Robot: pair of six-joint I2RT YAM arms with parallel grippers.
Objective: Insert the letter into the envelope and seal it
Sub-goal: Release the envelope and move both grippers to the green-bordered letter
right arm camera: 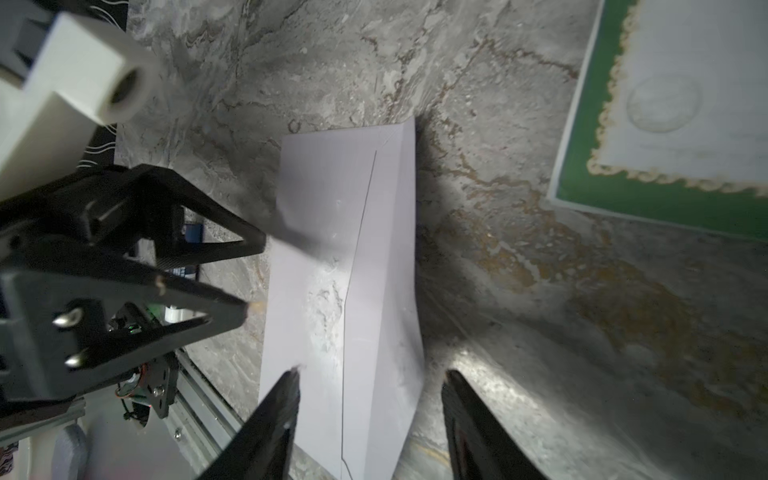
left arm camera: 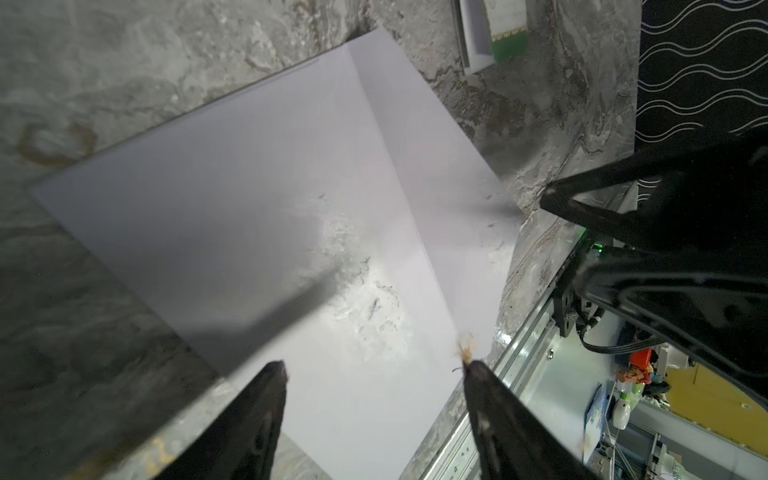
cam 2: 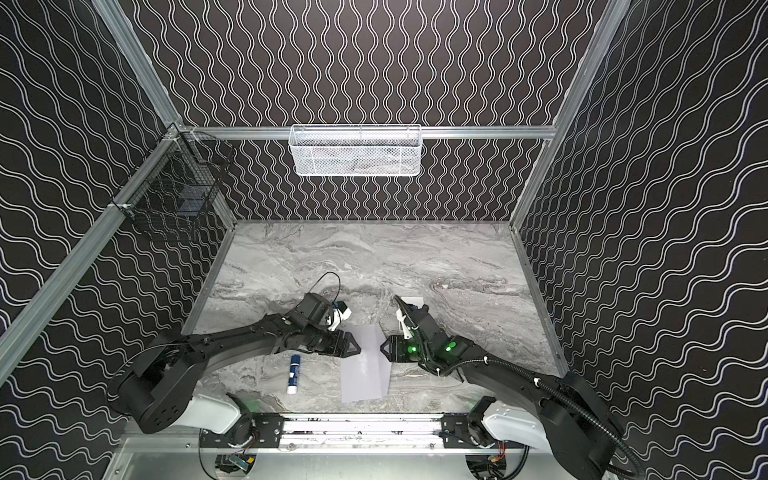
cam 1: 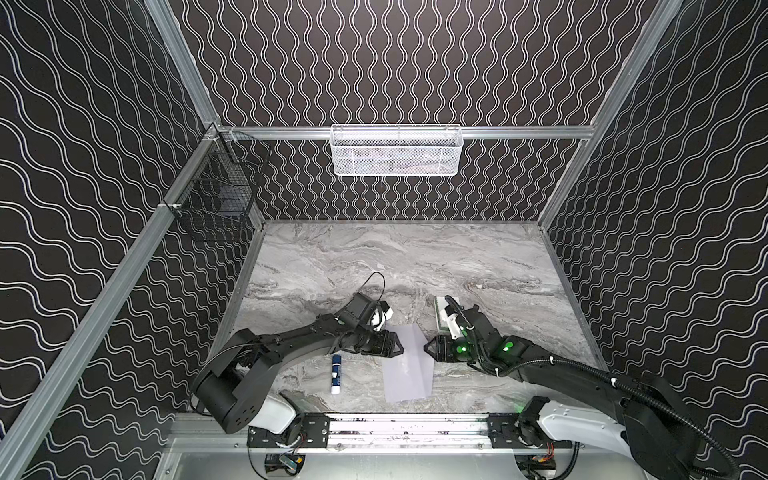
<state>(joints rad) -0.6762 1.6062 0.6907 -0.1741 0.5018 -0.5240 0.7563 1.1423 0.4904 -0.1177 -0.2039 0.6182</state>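
The envelope [cam 1: 409,368] [cam 2: 365,370], plain pale lavender, lies flat on the marble table near the front, between my two grippers. My left gripper [cam 1: 401,347] [left arm camera: 376,368] hovers at its left edge, open, with nothing between the fingers. On the opposite side my right gripper [cam 1: 426,348] [right arm camera: 372,374] is also open, empty, straddling the envelope's edge [right arm camera: 345,249]. The flap seam runs along the envelope [left arm camera: 270,199]. The letter [right arm camera: 665,124] [left arm camera: 498,37], white with a green border, lies on the table behind the right wrist, partly hidden in both top views [cam 1: 441,309].
A blue and white glue stick [cam 1: 336,374] [cam 2: 293,374] lies left of the envelope. A white mesh basket [cam 1: 397,151] hangs on the back rail and a black wire basket [cam 1: 216,195] at the left corner. The front rail [cam 1: 395,428] runs close in front of the envelope.
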